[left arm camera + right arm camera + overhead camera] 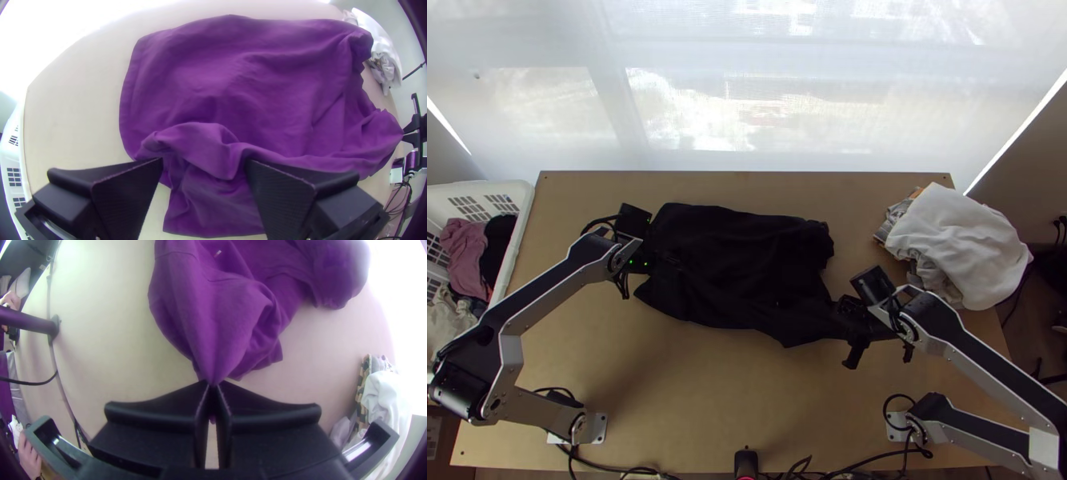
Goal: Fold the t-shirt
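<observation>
Across the middle of the top view we see the t-shirt (739, 256) lying wide over the wooden table (691, 384), dark all over and partly rumpled. Its upper edge runs nearly straight from the left end toward the right, where the cloth bunches into a rounded clump. The lower right part narrows to a drawn-out point. In the left wrist view we make out a broad panel with soft, shallow wrinkles and a smooth, rounded edge; on the side nearest that arm's fingers (284, 191), a loose ridge of cloth stands up, puckered, over another layer. The right wrist view shows us creases running together into the pinched point, a seam line, and a small pale tag (217, 254).

At the shirt's left end, left of centre in the top view, we have the left gripper (643, 262), its fingers parted with the raised ridge between them, not clamped. Right of centre, lower down, our right gripper (845, 314) is clenched on the tapered part of the shirt.

At the upper right of the top view we see a pile of white cloth (959, 240), and at the left edge a white basket (521, 216) holding pink, dark and pale clothes (465, 256).
</observation>
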Robot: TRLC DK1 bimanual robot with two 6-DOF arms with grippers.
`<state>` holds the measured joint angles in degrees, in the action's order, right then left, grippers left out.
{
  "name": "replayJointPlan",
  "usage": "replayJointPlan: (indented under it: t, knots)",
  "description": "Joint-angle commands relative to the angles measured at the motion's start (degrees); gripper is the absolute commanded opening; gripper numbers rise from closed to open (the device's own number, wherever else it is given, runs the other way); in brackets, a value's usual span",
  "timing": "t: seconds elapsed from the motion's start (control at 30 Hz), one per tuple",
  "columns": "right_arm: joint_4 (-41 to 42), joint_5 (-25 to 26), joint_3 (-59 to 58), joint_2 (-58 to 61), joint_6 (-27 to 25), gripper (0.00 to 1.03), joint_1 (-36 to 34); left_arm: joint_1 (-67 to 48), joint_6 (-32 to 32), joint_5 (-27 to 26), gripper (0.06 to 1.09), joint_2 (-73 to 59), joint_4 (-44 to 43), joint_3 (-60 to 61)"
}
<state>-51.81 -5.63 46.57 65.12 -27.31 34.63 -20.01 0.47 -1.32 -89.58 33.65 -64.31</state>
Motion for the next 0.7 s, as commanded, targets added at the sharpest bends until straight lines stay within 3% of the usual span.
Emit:
replayJointPlan:
  t: [0.0,0.3,0.67]
  knots:
    - [-0.83,0.0,-1.83,-3.25,-1.08,0.03,-1.67,1.99,0.15,0.0,0.99,2.83,0.19,2.44]
    - [-1.36,1.15,-6.66,-8.26,-2.4,0.03,-2.73,5.68,0.67,0.0,1.0,2.31,-0.43,4.28]
    - [-2.07,1.94,-6.75,-9.4,-2.05,0.03,-3.08,2.17,-3.19,-0.26,1.0,-3.58,0.19,-2.48]
